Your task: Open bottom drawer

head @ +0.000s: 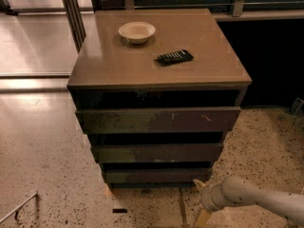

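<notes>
I log: bottom drawer (156, 175) dark olive-brown; bowl (137, 32) cream; remote (174, 57) black; floor (47, 151) speckled beige — my off-white gripper (203, 201) low beside the drawer's right corner.

A pale bowl (137, 32) and a black remote (175, 57) lie apart on the brown surface (109, 68). The tan piece (202, 218) against the speckled floor (57, 165) is one of the gripper's fingers.

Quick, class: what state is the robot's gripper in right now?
Gripper: low beside the bottom drawer, at its right corner; fully open.
</notes>
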`<act>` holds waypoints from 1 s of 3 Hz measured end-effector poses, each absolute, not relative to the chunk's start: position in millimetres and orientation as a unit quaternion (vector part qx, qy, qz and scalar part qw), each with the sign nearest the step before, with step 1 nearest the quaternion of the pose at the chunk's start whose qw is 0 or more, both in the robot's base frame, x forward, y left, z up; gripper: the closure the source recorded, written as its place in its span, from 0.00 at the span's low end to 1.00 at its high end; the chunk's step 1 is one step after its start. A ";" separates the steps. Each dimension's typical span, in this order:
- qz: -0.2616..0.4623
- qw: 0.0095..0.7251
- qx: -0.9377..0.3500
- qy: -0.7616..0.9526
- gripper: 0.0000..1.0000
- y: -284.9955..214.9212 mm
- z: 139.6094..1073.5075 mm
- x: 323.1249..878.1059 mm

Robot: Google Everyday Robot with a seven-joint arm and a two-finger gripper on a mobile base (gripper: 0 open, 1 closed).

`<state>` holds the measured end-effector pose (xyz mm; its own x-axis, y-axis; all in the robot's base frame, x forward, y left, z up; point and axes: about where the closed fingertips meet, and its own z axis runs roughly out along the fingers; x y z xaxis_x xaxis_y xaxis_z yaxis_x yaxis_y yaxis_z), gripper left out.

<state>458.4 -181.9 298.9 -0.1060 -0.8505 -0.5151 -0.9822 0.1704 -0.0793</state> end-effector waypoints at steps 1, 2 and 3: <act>0.139 0.241 -0.643 0.713 0.00 -181.8 287.2 462.4; 0.139 0.241 -0.644 0.713 0.00 -181.7 287.4 462.2; 0.137 0.256 -0.654 0.698 0.00 -178.9 277.1 464.2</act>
